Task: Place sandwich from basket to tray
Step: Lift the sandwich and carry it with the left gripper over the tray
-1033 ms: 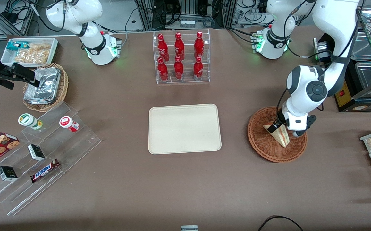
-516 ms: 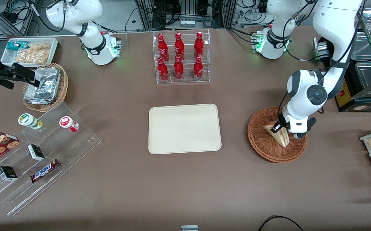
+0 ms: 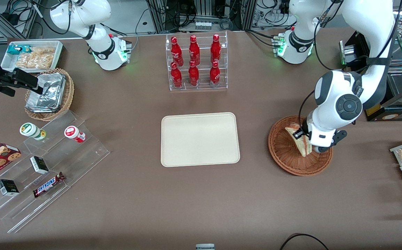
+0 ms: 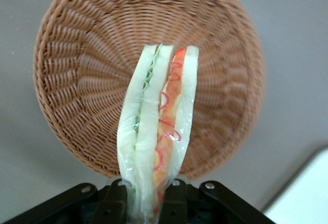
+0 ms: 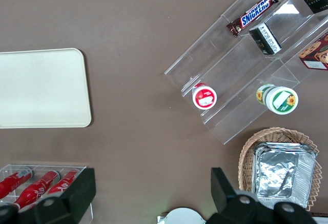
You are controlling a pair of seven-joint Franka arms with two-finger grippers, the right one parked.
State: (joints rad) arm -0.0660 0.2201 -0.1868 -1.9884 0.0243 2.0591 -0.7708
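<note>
Tray (image 3: 199, 139) lies bare at mid-table, well apart from the single reddish basket (image 3: 284, 152) toward the working arm's end. Above that basket the gripper (image 4: 145, 207) clamps one wrapped sandwich (image 4: 156, 131), lifted clear of the weave. A clear rack (image 3: 196, 62) holds six red bottles (image 3: 194, 50); one tan wicker basket (image 3: 67, 95) holds foil packs (image 3: 46, 92).

The small triangular plastic-wrapped sandwich wedge (image 4: 156, 131) hung above the round reddish-brown woven wicker basket (image 3: 286, 158), pinched at one end in the left arm's gripper (image 4: 146, 203). The basket sat toward the working arm's end of the table, beside the flat cream-beige rectangular tray (image 3: 199, 139) at mid-table.
</note>
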